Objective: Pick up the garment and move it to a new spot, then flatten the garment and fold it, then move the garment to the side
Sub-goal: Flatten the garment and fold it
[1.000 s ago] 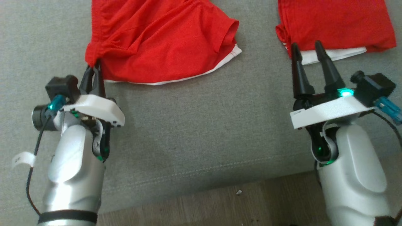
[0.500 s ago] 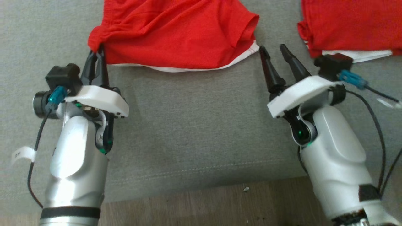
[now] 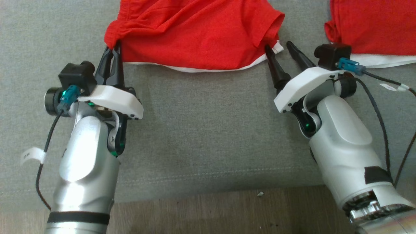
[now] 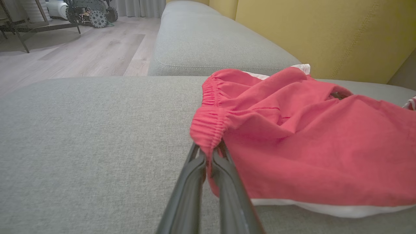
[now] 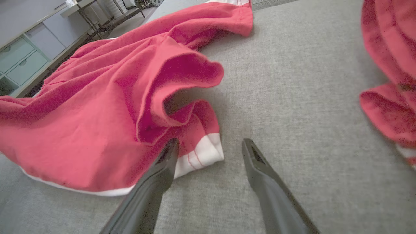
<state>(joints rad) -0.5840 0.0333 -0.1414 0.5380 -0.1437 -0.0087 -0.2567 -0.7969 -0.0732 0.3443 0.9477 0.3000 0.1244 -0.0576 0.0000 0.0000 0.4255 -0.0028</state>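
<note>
Soft, limp shorts (image 3: 195,35) are pinched by left fingers (image 3: 110,65); the hem corner (image 5: 208,149) between spread right fingers (image 3: 275,68) should be taken.

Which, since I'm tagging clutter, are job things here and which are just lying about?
Job: red garment; left gripper shut on its waistband; right gripper open at its hem corner.
Lying about: second red garment; wheeled machine on the floor.

We see a red garment (image 3: 195,32) with white hem, a second red cloth (image 3: 373,26) at two o'clock, plain grey cushion (image 3: 201,130), mustard backrest (image 4: 325,32), brown wood-grain floor (image 3: 211,211).
</note>
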